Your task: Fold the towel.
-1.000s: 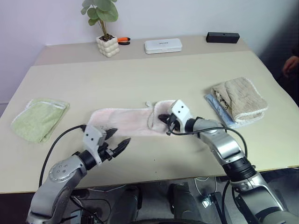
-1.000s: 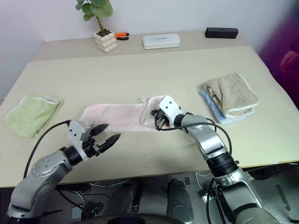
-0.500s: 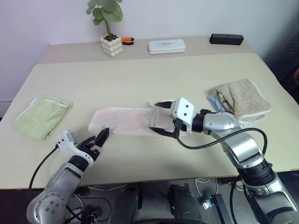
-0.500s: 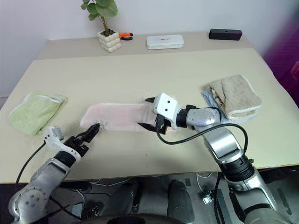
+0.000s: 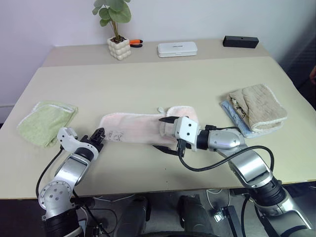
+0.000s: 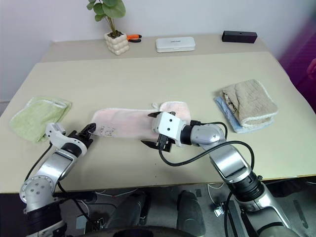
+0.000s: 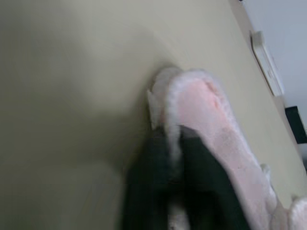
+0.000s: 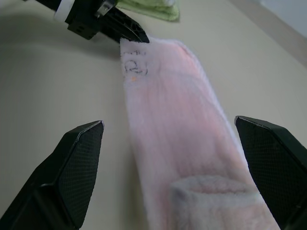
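The left claw (image 5: 99,133) has just closed on the near-left corner of the towel (image 5: 133,126), its black fingers (image 7: 158,163) pinching the white edging, so the cloth is now gripped at one end and a fold can probably start from there. A second ago that claw hung spread open over bare desk (image 5: 148,84), short of the cloth; it has since gone mostly left to the corner and rolled over. The right claw (image 5: 165,134), which a second ago was nearly shut at the far right end of the towel, has drawn back toward the middle and now stands wide open, one finger on each side of the strip, holding nothing. The towel lies as a long pink band across the middle of the desk, its right end already doubled over on itself, apparently unmoved. The light green towel (image 5: 44,120) and the beige towel (image 5: 256,104) lie well apart to either side
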### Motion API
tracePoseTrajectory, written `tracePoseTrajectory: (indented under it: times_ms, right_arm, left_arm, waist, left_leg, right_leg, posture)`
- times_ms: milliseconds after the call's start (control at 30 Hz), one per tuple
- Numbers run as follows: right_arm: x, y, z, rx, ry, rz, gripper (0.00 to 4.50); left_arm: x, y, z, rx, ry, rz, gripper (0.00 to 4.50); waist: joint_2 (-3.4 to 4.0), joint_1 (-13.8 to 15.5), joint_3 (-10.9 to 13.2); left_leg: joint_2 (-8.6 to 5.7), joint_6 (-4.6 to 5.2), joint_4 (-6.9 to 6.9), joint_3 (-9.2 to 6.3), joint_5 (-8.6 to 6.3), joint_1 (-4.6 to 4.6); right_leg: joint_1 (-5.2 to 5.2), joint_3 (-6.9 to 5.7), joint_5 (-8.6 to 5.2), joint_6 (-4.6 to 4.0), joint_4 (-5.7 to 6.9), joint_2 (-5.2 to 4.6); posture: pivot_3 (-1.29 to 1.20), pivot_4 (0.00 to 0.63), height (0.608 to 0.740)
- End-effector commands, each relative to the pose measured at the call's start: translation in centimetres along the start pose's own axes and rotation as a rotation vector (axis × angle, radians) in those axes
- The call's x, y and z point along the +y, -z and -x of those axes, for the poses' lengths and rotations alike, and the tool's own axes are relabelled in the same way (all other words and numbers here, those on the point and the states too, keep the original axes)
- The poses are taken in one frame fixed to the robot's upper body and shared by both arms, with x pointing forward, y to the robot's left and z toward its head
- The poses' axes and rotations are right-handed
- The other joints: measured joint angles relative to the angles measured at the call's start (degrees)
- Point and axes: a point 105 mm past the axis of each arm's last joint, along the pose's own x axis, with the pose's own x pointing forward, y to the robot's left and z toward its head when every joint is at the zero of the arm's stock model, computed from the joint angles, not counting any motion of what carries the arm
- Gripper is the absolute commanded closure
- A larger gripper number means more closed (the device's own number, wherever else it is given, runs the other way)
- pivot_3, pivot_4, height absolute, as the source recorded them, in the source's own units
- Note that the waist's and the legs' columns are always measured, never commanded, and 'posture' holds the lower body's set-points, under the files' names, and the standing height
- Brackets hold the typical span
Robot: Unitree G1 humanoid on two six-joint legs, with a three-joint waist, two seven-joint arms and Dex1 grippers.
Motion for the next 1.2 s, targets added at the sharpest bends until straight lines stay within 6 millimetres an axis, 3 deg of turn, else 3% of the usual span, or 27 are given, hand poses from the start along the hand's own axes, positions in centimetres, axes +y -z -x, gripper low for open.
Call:
tracePoseTrajectory:
  times_ms: [33, 200, 333, 400, 500, 600, 667, 733, 867, 1033, 1133, 1200]
  right_arm:
    - [-0.2, -1.4, 0.4, -0.044, 0.035, 0.031, 0.00]
    - [-1.2, -0.2, 2.0, 0.007, 0.093, -0.001, 0.00]
    - [-2.0, 1.0, 3.0, 0.055, 0.119, -0.003, 0.00]
    - [-2.4, 1.6, 3.4, 0.079, 0.135, 0.001, 0.00]
    - [-2.7, 2.0, 3.3, 0.084, 0.150, -0.003, 0.00]
    - [-2.5, 2.2, 3.1, 0.083, 0.151, -0.013, 0.00]
    - [-2.2, 2.4, 3.0, 0.084, 0.149, -0.017, 0.00]
    - [-2.1, 2.5, 3.0, 0.085, 0.150, -0.018, 0.00]
    - [-2.4, 2.8, 3.1, 0.103, 0.174, -0.014, 0.00]
    - [-2.4, 3.0, 3.6, 0.115, 0.196, -0.014, 0.00]
    - [-2.5, 3.0, 3.8, 0.123, 0.208, -0.013, 0.00]
    - [-2.6, 3.1, 4.0, 0.130, 0.217, -0.012, 0.00]
  left_arm:
    - [-1.8, -3.0, 0.7, -0.113, 0.095, -0.024, 4.40]
    - [-4.1, -9.5, 2.8, -0.293, 0.216, -0.248, 4.40]
    - [-6.2, -11.9, 3.9, -0.341, 0.305, -0.365, 4.40]
    - [-8.4, -11.0, 4.0, -0.279, 0.398, -0.511, 4.40]
    - [-11.2, -8.0, 4.0, -0.160, 0.552, -0.619, 4.40]
    - [-14.1, -2.8, 4.4, 0.022, 0.749, -0.743, 4.40]
    - [-15.2, 0.7, 4.7, 0.148, 0.854, -0.800, 4.40]
    - [-15.6, 2.7, 4.9, 0.213, 0.914, -0.816, 4.40]
    - [-15.6, 7.5, 3.0, 0.307, 0.955, -0.820, 4.40]
    - [-14.1, 9.1, 1.6, 0.356, 0.920, -0.849, 4.40]
    - [-14.1, 9.0, 1.9, 0.363, 0.945, -0.809, 3.57]
    - [-14.0, 8.7, 2.0, 0.360, 0.943, -0.794, 2.62]
  waist:
    - [0.00, -0.01, 0.00]
    - [-0.07, -0.07, 0.03]
    - [-0.09, 0.01, 0.02]
    - [-0.15, 0.00, 0.05]
    - [-0.20, 0.03, 0.06]
    - [-0.20, -0.05, 0.07]
    - [-0.20, -0.09, 0.07]
    - [-0.20, -0.18, 0.07]
    - [-0.21, -0.07, 0.08]
    - [-0.23, -0.16, 0.09]
    - [-0.23, -0.09, 0.09]
    - [-0.23, -0.08, 0.09]
  left_leg:
    - [0.00, 0.00, 0.00, 0.00, 0.00, 0.00]
    - [0.05, -0.01, -0.05, 0.01, 0.00, 0.00]
    - [0.05, -0.02, -0.06, 0.04, -0.01, -0.01]
    - [0.05, -0.02, -0.05, 0.03, -0.01, -0.01]
    - [0.05, -0.02, -0.04, 0.09, 0.00, -0.02]
    - [0.05, -0.02, -0.05, 0.07, -0.01, -0.02]
    - [0.04, -0.02, -0.05, 0.11, 0.00, -0.03]
    - [0.05, -0.02, -0.07, 0.12, 0.00, -0.02]
    - [0.09, -0.02, -0.09, 0.18, 0.00, 0.00]
    - [0.10, -0.01, -0.10, 0.26, 0.00, -0.02]
    - [0.12, -0.01, -0.09, 0.13, -0.01, -0.03]
    - [0.12, -0.01, -0.08, 0.10, -0.01, -0.03]
  right_leg:
    - [0.00, 0.00, 0.00, 0.00, 0.00, 0.00]
    - [-0.05, 0.01, -0.04, -0.08, 0.00, 0.06]
    - [-0.04, 0.02, -0.09, -0.17, -0.04, 0.05]
    - [-0.03, 0.01, -0.08, -0.16, -0.04, 0.05]
    - [-0.03, 0.02, -0.09, -0.17, -0.03, 0.05]
    - [-0.02, 0.02, -0.08, -0.16, -0.04, 0.05]
    - [-0.02, 0.02, -0.07, -0.14, -0.04, 0.05]
    - [-0.02, 0.03, -0.07, -0.13, -0.04, 0.05]
    - [-0.04, 0.06, -0.06, -0.13, -0.04, 0.09]
    - [-0.05, 0.06, -0.06, -0.12, -0.05, 0.11]
    - [-0.06, 0.07, -0.06, -0.12, -0.06, 0.12]
    - [-0.06, 0.07, -0.03, -0.07, -0.06, 0.11]
  posture:
    - [0.00, 0.150, 0.740]
    - [0.00, 0.150, 0.740]
    - [0.00, 0.150, 0.740]
    - [0.00, 0.150, 0.740]
    - [0.00, 0.150, 0.740]
    - [0.00, 0.150, 0.740]
    - [0.00, 0.150, 0.740]
    - [0.00, 0.150, 0.740]
    - [0.00, 0.150, 0.740]
    - [0.00, 0.150, 0.740]
    - [0.00, 0.150, 0.740]
    - [0.00, 0.150, 0.740]
